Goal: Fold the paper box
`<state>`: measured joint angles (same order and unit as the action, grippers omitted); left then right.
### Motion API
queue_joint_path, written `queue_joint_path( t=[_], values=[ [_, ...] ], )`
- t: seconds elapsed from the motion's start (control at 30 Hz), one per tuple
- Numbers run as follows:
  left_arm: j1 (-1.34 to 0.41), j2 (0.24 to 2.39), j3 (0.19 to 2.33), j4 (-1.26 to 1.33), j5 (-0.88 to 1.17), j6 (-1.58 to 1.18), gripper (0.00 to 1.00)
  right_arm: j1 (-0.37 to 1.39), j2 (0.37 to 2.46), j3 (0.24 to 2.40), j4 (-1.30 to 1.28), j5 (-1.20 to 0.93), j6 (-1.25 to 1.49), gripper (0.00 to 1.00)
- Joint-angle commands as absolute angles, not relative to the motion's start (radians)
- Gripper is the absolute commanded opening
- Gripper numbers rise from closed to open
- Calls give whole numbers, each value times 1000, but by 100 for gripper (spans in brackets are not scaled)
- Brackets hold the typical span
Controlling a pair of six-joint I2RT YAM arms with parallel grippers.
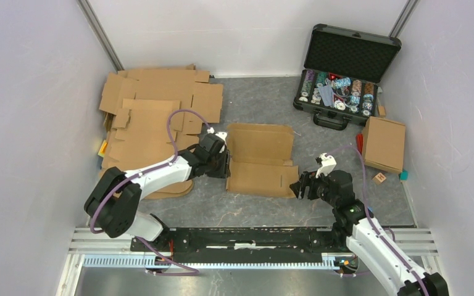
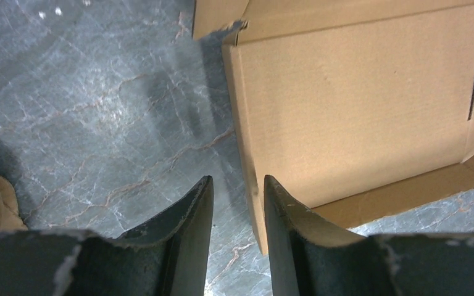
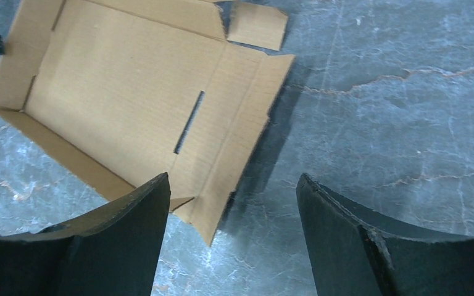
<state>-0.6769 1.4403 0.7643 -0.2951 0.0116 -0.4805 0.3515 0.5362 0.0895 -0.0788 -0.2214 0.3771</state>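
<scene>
The paper box lies open on the grey table, brown cardboard with its back and front walls partly raised and a side flap spread out. My left gripper is at the box's left edge. In the left wrist view its jaws are narrowly open astride the left wall of the box, which touches the right finger. My right gripper is open and empty at the box's front right corner. In the right wrist view the corner of the right flap of the box lies between its fingers.
A stack of flat cardboard blanks lies at the back left. An open black case of poker chips stands at the back right. A folded cardboard box and a small wooden block sit by the right wall.
</scene>
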Motion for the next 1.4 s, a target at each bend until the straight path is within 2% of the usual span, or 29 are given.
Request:
queue_joint_path(
  t=[0.0,0.1,0.27,0.4,0.6,0.67,0.77,0.97,1.1,1.37],
  values=[
    [-693,1469,834,-290,-24,-420,43,354,564,127,-78,-137,372,80],
    [-703,1501,855,-277,-47,-423,42,354,596,133,-66,-108,373,79],
    [-727,1563,898,-270,-146,-432,33,354,650,145,-27,-100,386,78],
    [-752,1612,924,-269,-248,-446,33,354,682,163,-16,-98,385,78],
    [-758,1666,936,-228,-260,-452,31,355,714,190,-8,-68,373,79],
    [-759,1684,940,-230,-288,-450,24,354,728,198,-8,-69,371,78],
    [-764,1699,942,-229,-320,-448,3,354,741,200,12,-69,371,79],
    [-770,1701,943,-231,-293,-411,2,354,778,235,38,-90,354,80],
    [-770,1698,943,-225,-226,-397,2,341,840,291,28,-93,340,74],
    [-763,1645,881,-145,-112,-379,2,273,945,343,81,-130,376,73]
  ],
)
